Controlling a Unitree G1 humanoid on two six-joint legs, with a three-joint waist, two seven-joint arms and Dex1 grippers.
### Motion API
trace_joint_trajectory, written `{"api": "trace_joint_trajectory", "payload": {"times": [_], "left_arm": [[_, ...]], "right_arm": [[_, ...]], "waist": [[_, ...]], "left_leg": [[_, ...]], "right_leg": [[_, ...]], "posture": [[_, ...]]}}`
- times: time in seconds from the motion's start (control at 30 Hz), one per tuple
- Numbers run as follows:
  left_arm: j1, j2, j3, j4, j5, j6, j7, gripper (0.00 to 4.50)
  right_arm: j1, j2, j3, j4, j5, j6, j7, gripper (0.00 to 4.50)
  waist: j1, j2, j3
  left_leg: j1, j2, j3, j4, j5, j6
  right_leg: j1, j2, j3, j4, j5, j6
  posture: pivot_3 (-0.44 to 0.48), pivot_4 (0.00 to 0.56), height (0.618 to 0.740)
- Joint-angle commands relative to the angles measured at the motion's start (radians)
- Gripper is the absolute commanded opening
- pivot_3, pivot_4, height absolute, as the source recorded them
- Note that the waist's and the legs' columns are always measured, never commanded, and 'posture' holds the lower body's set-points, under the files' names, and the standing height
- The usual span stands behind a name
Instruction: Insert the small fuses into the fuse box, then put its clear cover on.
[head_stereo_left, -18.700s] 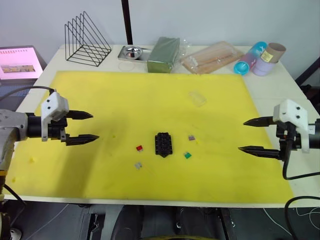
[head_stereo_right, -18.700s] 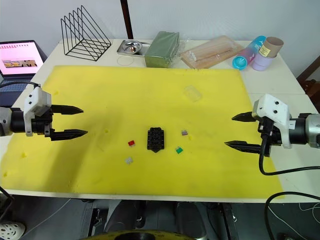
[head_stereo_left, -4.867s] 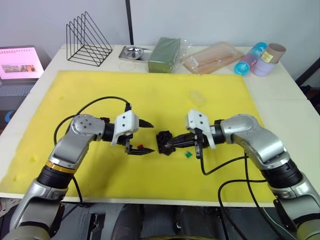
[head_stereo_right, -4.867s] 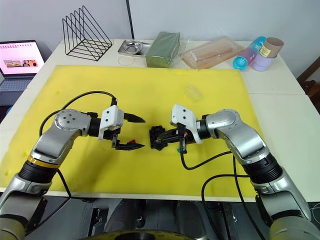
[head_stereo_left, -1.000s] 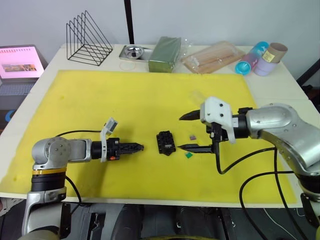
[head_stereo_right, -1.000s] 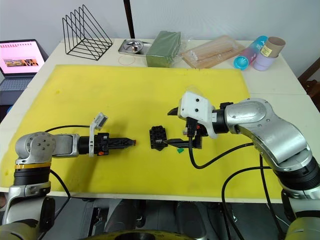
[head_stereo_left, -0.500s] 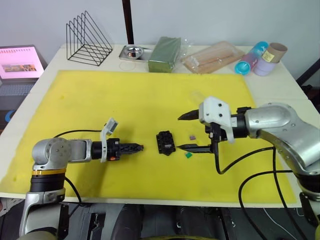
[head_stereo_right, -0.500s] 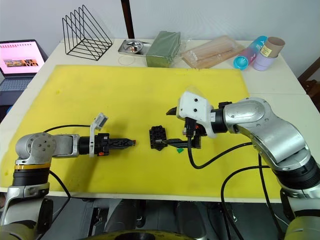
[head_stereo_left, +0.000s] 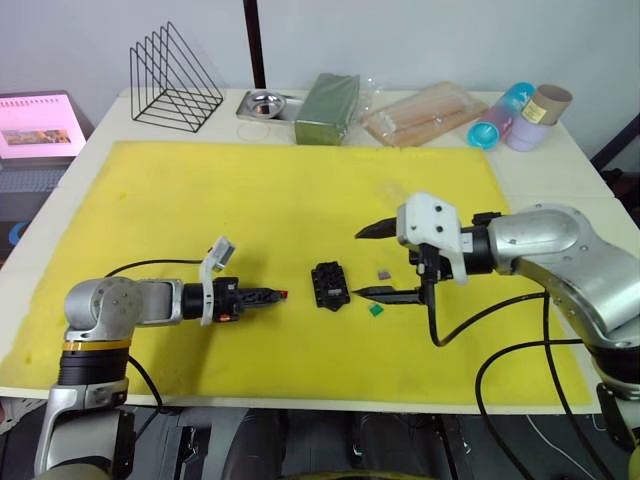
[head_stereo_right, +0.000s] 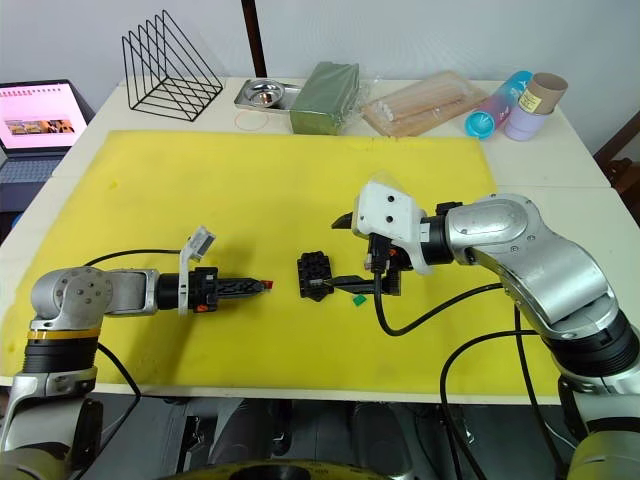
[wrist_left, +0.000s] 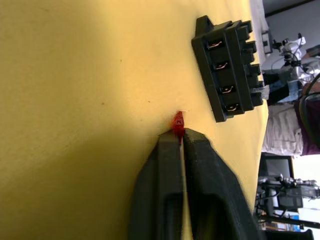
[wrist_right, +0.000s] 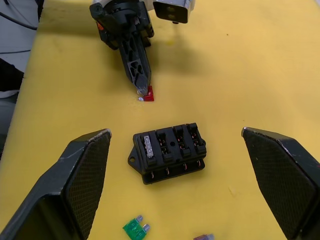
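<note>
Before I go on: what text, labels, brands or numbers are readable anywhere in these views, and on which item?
No text can be read.
Pink laptop screen: rows of marks, too small to read.
Tan cardboard tube: yellow label patch, blurred.
Green rectangular packet: no print visible.
Black fuse box: no legible marking.
Red fuse at the left gripper: no rating number visible.

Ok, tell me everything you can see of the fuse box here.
The fuse box is a small black plastic block lying flat on the yellow mat, slots facing up, with a mounting tab at one end. It has four slots in a row; the end one holds a grey fuse, the other three are empty, showing metal contacts. Nothing grips it: it sits between the right gripper's open jaws, untouched.
</note>
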Motion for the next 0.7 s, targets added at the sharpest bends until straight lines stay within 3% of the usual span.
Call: {"api": "trace_joint_trajectory", "payload": {"times": [0.03,0.47,0.6,0.7], "left_arm": [[0.019,0.022,-0.009,0.018,0.032,-0.015,0.005,0.01],[0.04,0.087,-0.042,-0.066,0.023,-0.235,-0.194,0.01],[0.053,0.093,-0.021,-0.132,0.024,-0.384,-0.292,0.01],[0.02,0.086,-0.014,-0.2,0.022,-0.515,-0.377,0.01]], "right_arm": [[-0.019,0.006,-0.015,-0.009,-0.005,-0.019,0.004,4.5],[-0.016,0.004,-0.023,-0.013,0.009,-0.006,0.0,4.5],[-0.027,0.008,-0.036,-0.015,0.034,0.021,-0.001,4.5],[-0.074,0.033,-0.079,-0.004,0.137,0.151,-0.025,4.5]], "waist": [[0.0,0.0,0.0],[0.0,0.0,0.0],[0.0,0.0,0.0],[0.0,0.0,0.001]], "left_leg": [[0.0,0.0,0.0,0.0,0.0,0.0],[0.0,0.0,0.0,-0.001,0.0,0.0],[-0.001,-0.001,0.001,-0.001,0.0,0.0],[-0.002,-0.002,0.002,-0.001,0.0,0.0]], "right_leg": [[0.0,0.0,0.0,0.0,0.0,0.0],[-0.001,-0.004,0.0,-0.001,-0.002,-0.003],[-0.001,-0.006,0.0,-0.002,-0.002,-0.003],[-0.001,-0.008,0.0,-0.003,-0.002,-0.003]], "posture": [[0.0,0.15,0.74],[0.0,0.15,0.74],[0.0,0.15,0.74],[0.0,0.15,0.74]]}}
